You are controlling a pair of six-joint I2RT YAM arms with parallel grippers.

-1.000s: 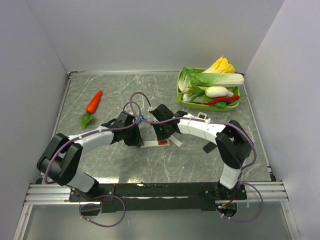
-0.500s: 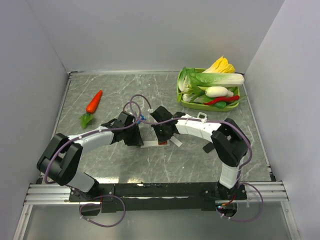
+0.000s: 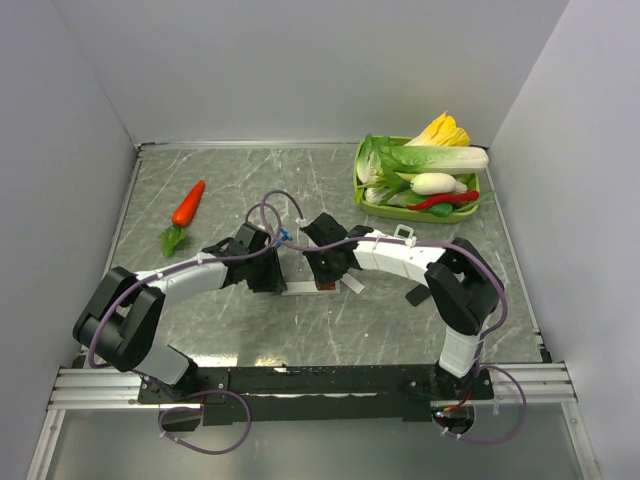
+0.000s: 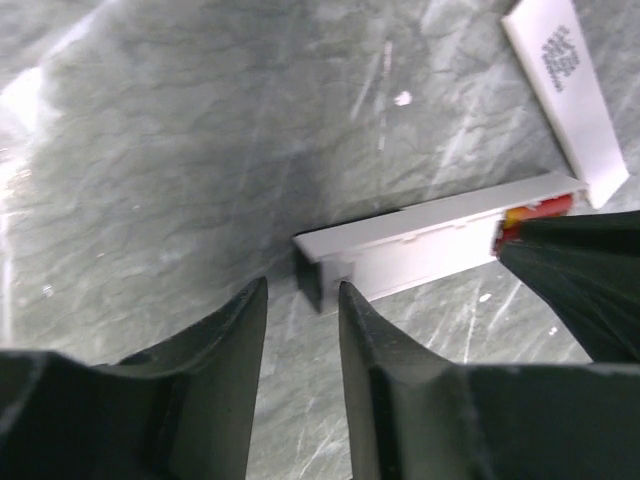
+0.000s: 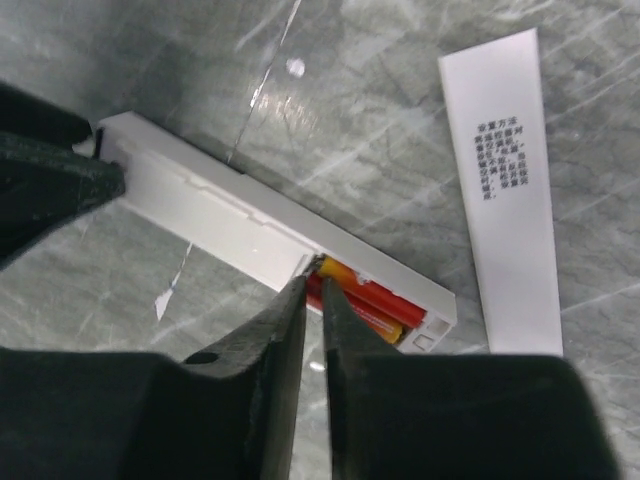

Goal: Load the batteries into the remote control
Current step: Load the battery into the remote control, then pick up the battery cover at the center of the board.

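Batteries (image 5: 368, 303): we see both seated side by side in the open bay at one end of the remote control (image 5: 220, 210), red-orange tops exposed. The remote lies flat around the middle of the worktop (image 3: 220, 180), a bit closer to the near edge. Its long axis runs parallel to that edge, bay end toward the right edge. Back cover (image 5: 505, 190) is off, printed side up, just beside the bay end and angled to the remote.

Right gripper (image 5: 312, 272): tips right over the inner end of the bay, at the batteries. Jaws almost together, only a thin slit, nothing visible between them, so released, not grasping. We can't tell whether the tips touch the batteries.

Left gripper (image 4: 300, 290): at the remote's opposite end. Jaws parted, with the remote's end at the mouth of the gap and worktop showing beside one finger, so not clenched on it. Right wrist view shows one left finger against that end.

Green tray (image 3: 400, 215) of vegetables (image 3: 430, 160) sits in the far right corner. Carrot (image 3: 188, 204) lies near the left edge, well apart from the remote.
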